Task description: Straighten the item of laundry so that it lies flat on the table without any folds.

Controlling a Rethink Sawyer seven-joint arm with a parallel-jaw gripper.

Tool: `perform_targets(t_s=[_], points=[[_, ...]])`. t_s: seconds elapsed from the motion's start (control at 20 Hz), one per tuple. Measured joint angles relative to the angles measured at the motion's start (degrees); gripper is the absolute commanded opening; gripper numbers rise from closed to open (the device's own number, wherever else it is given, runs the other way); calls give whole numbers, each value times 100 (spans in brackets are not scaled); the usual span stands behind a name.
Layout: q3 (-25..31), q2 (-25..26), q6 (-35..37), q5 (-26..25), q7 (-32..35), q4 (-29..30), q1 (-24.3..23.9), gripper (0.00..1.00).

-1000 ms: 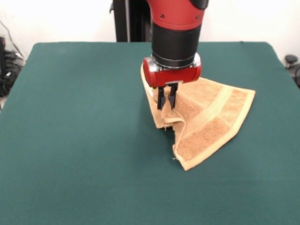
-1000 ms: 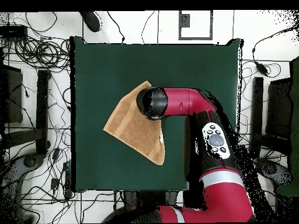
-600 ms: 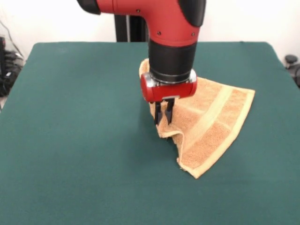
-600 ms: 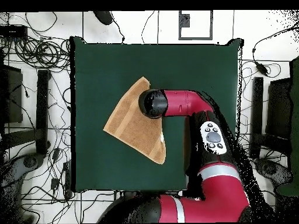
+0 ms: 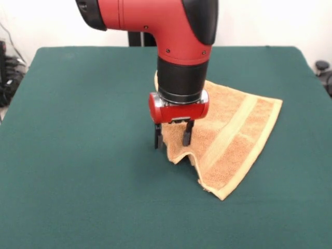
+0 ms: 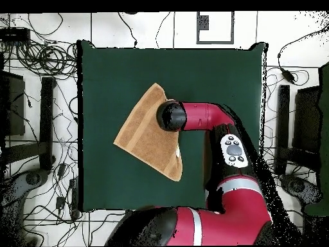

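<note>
the gripper [image 5: 171, 139] stands low with its jaws spread and empty, astride the raised front edge of the towel [image 5: 233, 135]; the cloth lies mid-table [image 5: 78, 155], still folded, stretching away to the picture's right of the gripper.

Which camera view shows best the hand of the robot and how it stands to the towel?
The front view: the hand is open, its two fingers straddling the towel's raised edge above the table. In the overhead view the arm's wrist hides the hand; only the towel's triangular outline shows.
</note>
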Motion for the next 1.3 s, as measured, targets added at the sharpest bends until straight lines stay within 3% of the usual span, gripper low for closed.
perform_targets(t_s=[0.85, 1.3], points=[[0, 307, 7, 20, 0, -361, -1, 100], [14, 406, 242, 484, 0, -452, -129, 100]])
